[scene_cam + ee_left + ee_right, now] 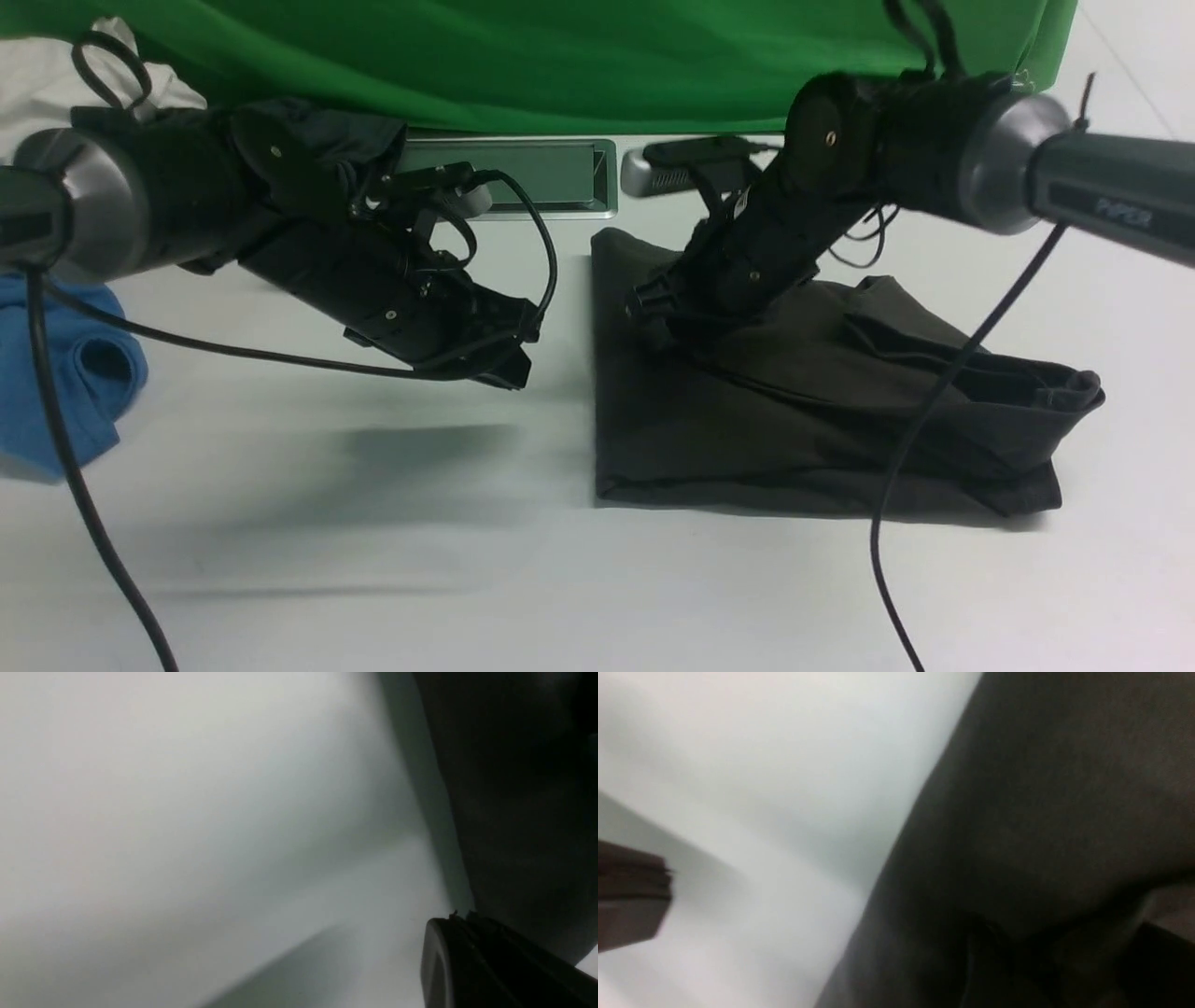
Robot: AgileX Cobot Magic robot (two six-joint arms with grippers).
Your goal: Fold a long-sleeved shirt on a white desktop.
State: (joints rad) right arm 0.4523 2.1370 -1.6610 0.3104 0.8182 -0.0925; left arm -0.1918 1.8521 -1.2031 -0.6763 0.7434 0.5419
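The long-sleeved shirt lies folded into a dark, rough rectangle right of centre on the white desktop. A looser fold bulges at its right end. My right gripper is down on the shirt's far left corner. Its jaws stand partly open: one finger is over bare table, and dark cloth fills the rest of the right wrist view. My left gripper hangs shut and empty just above the desktop, a little left of the shirt's edge. In the left wrist view its closed fingers show beside the shirt.
A blue garment lies at the left edge. A dark garment and a white cloth sit behind my left arm. The silver-framed hatch lies before the green backdrop. Cables dangle from both arms.
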